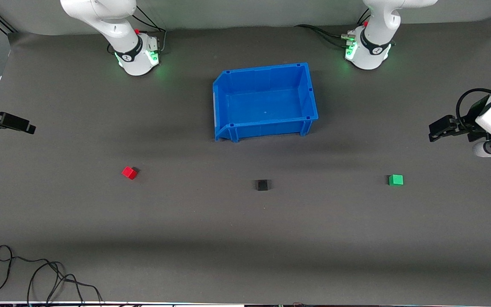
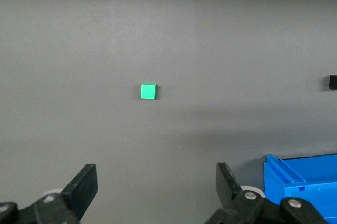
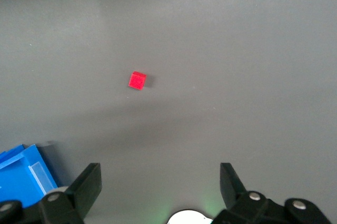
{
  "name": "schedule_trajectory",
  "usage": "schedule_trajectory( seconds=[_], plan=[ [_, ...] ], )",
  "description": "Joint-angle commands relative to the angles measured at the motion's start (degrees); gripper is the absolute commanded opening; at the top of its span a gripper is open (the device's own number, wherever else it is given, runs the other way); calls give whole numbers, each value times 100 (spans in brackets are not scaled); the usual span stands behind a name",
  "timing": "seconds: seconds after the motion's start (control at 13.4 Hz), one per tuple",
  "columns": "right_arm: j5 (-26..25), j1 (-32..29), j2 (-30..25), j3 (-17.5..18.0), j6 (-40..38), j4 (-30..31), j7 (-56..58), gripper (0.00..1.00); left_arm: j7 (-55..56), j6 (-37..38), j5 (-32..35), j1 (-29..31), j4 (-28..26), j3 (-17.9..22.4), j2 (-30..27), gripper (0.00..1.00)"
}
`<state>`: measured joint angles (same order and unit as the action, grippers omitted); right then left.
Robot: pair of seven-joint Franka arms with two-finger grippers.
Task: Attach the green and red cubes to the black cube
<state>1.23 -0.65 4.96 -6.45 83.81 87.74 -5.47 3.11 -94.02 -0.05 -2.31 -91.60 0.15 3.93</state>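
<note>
Black cube (image 1: pixel 262 185): on table, between red cube (image 1: pixel 129 172) and green cube (image 1: pixel 396 180), apart.
Left gripper (image 2: pixel 157 190): jaws apart, over table's edge, seemingly waiting.
Right gripper (image 3: pixel 159 190): jaws apart, moving.

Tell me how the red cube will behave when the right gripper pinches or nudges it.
The red cube looks rigid with flat faces, so it should slide rather than roll if nudged. It is small and probably light. It sits turned at an angle on the table, so the open right gripper may need to rotate so that its fingers meet flat sides, or the cube could twist out.
</note>
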Motion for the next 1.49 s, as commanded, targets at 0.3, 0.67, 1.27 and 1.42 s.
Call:
schedule_trajectory(
  seconds=[0.3,0.67,1.27,1.42],
  plan=[
    [317,161,84,-23,1355,1348,-1113,96,2997,86,-134,231,54,20,-24,100],
    [456,170,619,-14,1946,1737,-2131,96,5047,50,-345,477,194,20,178,100],
    [528,689,1455,-23,3919,2613,-2775,95,6729,-186,-1435,1189,-15,20,845,100],
    [528,838,1595,-23,4484,2914,-2784,95,6642,-834,-1689,1277,-497,20,969,100]
  ],
)
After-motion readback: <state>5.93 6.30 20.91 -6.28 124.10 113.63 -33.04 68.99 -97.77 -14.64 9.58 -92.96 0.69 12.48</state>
